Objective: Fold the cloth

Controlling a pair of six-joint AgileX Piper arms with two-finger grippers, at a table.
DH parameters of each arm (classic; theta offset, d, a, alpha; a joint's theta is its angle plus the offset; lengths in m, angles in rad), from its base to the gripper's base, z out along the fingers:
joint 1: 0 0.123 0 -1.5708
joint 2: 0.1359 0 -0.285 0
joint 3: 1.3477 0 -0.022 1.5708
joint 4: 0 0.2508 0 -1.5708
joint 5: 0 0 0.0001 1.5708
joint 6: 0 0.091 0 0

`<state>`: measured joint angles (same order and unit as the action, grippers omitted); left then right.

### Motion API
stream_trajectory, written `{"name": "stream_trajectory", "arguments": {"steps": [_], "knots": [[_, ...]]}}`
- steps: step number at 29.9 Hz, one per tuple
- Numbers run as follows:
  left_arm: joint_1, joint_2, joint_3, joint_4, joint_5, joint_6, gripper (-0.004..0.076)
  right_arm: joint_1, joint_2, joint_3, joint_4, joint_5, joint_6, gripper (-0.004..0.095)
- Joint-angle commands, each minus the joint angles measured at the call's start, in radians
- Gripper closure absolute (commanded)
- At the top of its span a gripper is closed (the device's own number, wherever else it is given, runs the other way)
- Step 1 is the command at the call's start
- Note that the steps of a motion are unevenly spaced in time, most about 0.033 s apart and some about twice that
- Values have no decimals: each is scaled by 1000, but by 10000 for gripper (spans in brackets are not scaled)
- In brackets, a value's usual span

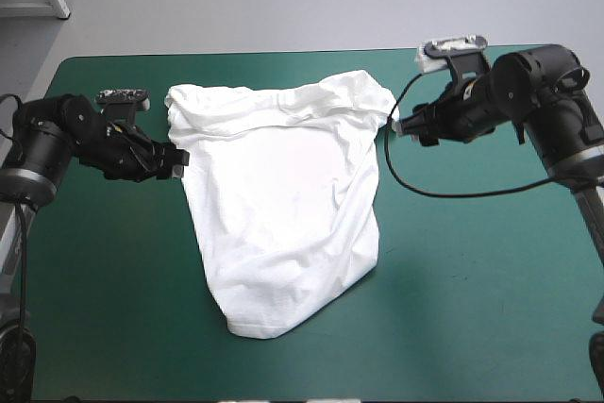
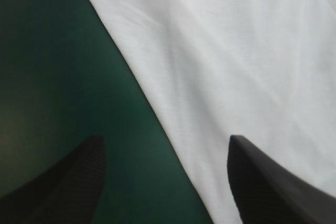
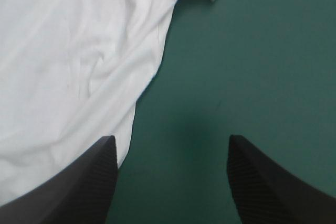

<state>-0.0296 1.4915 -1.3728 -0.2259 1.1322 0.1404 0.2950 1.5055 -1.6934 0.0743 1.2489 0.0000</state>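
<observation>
Two grippers, left gripper [image 1: 179,159] and right gripper [image 1: 393,129], fingers apart and empty, flanking the white T-shirt [image 1: 283,205] spread on the bench [image 1: 472,280]; advisable: pinch both far corners level, fold evenly toward near edge.

No text, label, brand mark, number or sign can be read in any view. The white short-sleeved T-shirt [image 1: 283,195] shows only plain cloth, and the teal-green desk cover [image 1: 472,280] carries no print.
</observation>
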Motion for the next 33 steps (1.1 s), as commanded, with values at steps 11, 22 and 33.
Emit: {"name": "stream_trajectory", "arguments": {"steps": [11,22,33], "knots": [[-29,151,168,-38,-423,-3,242,-3,-160,407,172,2,-46,342],[-169,267,169,151,-452,-167,386,2,-160,450,172,-13,-105,429],[-176,282,193,177,-418,-172,734,237,-156,597,110,-333,-28,450]]}}
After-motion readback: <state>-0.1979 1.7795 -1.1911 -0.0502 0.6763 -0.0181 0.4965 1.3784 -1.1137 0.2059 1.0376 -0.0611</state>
